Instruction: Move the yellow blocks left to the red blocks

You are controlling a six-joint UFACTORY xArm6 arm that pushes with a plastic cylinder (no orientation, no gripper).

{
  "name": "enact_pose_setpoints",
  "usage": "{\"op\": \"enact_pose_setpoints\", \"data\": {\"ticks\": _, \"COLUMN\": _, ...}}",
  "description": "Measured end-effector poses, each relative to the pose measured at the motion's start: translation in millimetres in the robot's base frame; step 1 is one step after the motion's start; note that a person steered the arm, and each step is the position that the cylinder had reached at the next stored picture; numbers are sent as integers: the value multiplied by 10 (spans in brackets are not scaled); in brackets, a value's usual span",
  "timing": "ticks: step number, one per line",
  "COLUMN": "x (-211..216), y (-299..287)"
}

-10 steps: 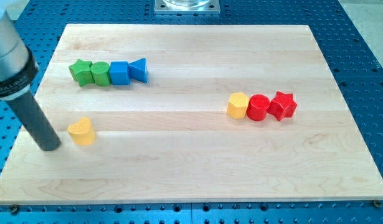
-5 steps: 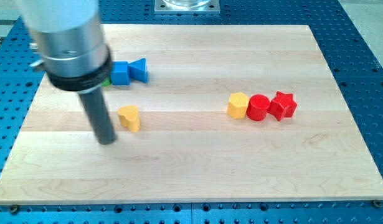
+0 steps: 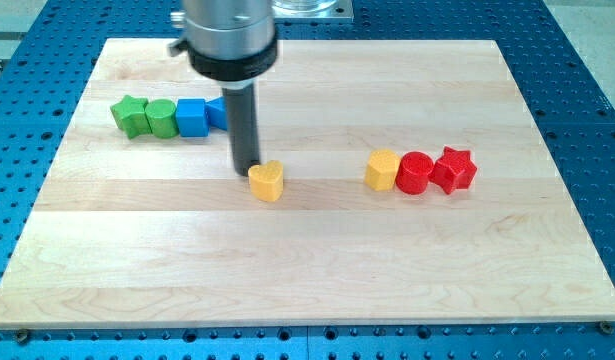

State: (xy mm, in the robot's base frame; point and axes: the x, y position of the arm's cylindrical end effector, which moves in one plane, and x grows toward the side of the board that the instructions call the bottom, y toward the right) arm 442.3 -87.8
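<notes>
Near the board's centre, yellow heart block [image 3: 267,181] sits well apart from yellow hexagon block [image 3: 383,170], which touches red cylinder [image 3: 415,172] beside red star [image 3: 454,168]. My tip [image 3: 246,171], a bare rod holding nothing, touches the heart's upper-left edge.

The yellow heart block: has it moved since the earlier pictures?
Yes. The yellow heart block has slid toward the view's right, closer to the yellow hexagon block, pushed by my tip.

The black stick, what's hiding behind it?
Behind my tip and its rod sits a blue block; only its left part shows, so its shape can't be told. Beside it stand the blue cube and two green blocks.
</notes>
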Motion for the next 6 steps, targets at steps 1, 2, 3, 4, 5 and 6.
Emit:
{"op": "enact_pose_setpoints", "data": {"ticks": 1, "x": 290, "y": -358}}
{"op": "enact_pose_setpoints", "data": {"ticks": 2, "x": 487, "y": -21}}
{"op": "enact_pose_setpoints", "data": {"ticks": 3, "x": 173, "y": 665}}
{"op": "enact_pose_setpoints", "data": {"ticks": 4, "x": 96, "y": 792}}
{"op": "enact_pose_setpoints", "data": {"ticks": 5, "x": 96, "y": 792}}
{"op": "enact_pose_setpoints", "data": {"ticks": 6, "x": 63, "y": 804}}
